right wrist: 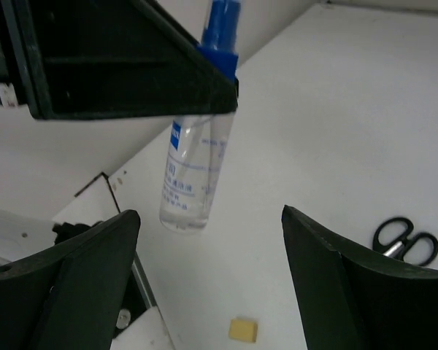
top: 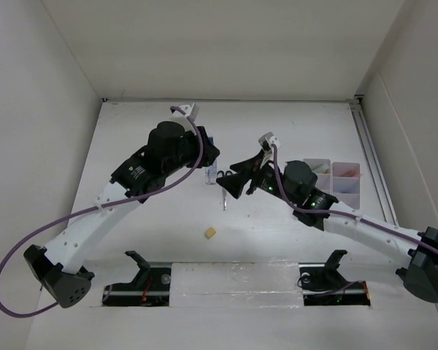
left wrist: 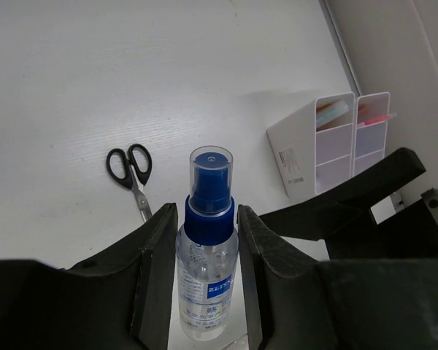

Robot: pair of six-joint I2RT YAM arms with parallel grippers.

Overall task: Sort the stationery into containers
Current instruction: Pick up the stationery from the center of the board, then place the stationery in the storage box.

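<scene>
Your left gripper (left wrist: pixel 208 226) is squeezed tight on the blue-capped bottle (right wrist: pixel 193 175), holding it up off the table (left wrist: pixel 131 73). Your right gripper (right wrist: pixel 210 226) is wide open, close by. The bins (left wrist: pixel 296 157) already hold a few things. The scissors (left wrist: pixel 131 171) and yellow eraser (right wrist: pixel 243 329) are still on the table. The bottle's blue label looks like ZEISS.

Looking down from above: the left arm reaches to the middle of the white tabletop (top: pixel 277 233), and a small clear bottle (top: pixel 210 175) sticks out from under the left hand (top: pixel 210 157). Can't really make out the grip itself from up here. The right hand (top: pixel 230 179) sits just beside it, fingers spread wide and pointing left, right over the black handles of the scissors (top: pixel 224 200), which lie flat. A yellow eraser (top: pixel 210 232) sits alone closer to the bases. The white bins (top: pixel 334 191) are off to the right with some pink and orange stuff inside.
</scene>
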